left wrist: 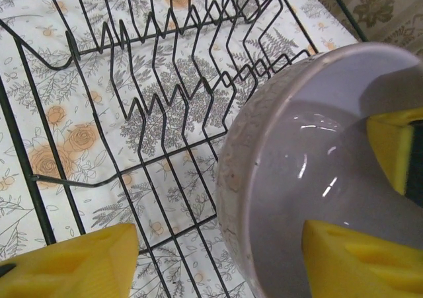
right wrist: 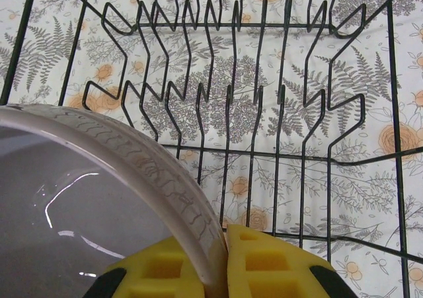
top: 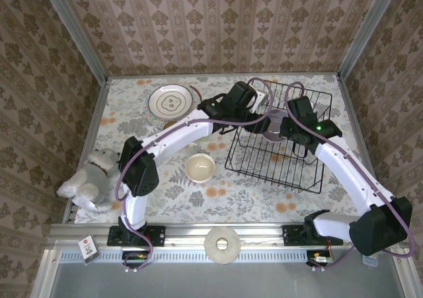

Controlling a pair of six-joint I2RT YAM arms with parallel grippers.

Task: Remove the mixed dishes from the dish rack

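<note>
Lilac bowl (right wrist: 79, 212) is at the black wire dish rack (top: 310, 101); whether it rests on the wires I cannot tell. Right gripper (right wrist: 221, 248) pinches the bowl rim, one yellow pad inside and one outside. Left gripper (left wrist: 218, 252) straddles another part of the rim with jaws wide, outer finger (left wrist: 86, 258) clear of the wall. Cream bowl (top: 199, 167) and brown-ringed white plate (top: 170, 101) sit on the table left of the rack.
</note>
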